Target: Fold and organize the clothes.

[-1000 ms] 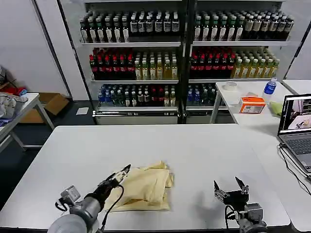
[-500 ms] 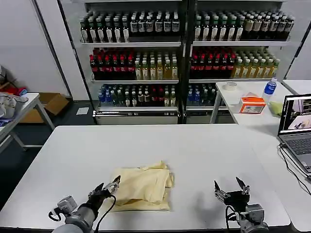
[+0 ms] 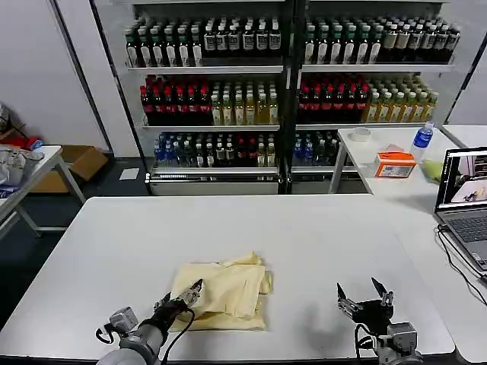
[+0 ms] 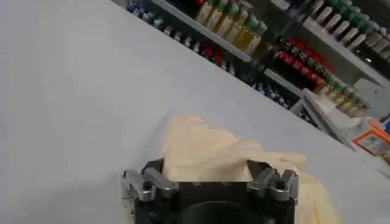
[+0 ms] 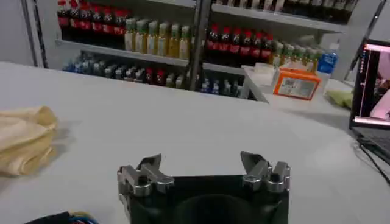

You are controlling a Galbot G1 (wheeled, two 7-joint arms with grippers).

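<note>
A cream T-shirt (image 3: 224, 295) is lying folded into a rough rectangle on the white bench (image 3: 304, 236), near its front edge and left of centre. The left gripper (image 3: 188, 293) is reaching in low from the front, its fingers pressing at the shirt's near-left corner; in the left wrist view the cloth (image 4: 225, 155) is lying loose between the wide-open fingers (image 4: 149, 182). The right gripper (image 3: 365, 293) is idling well apart above the bare bench to the right, its fingers spread wide and holding nothing. Shelves of bottles (image 3: 289, 91) are lining the wall behind, and a laptop (image 3: 463, 201) is standing open at the bench's right edge.
</note>
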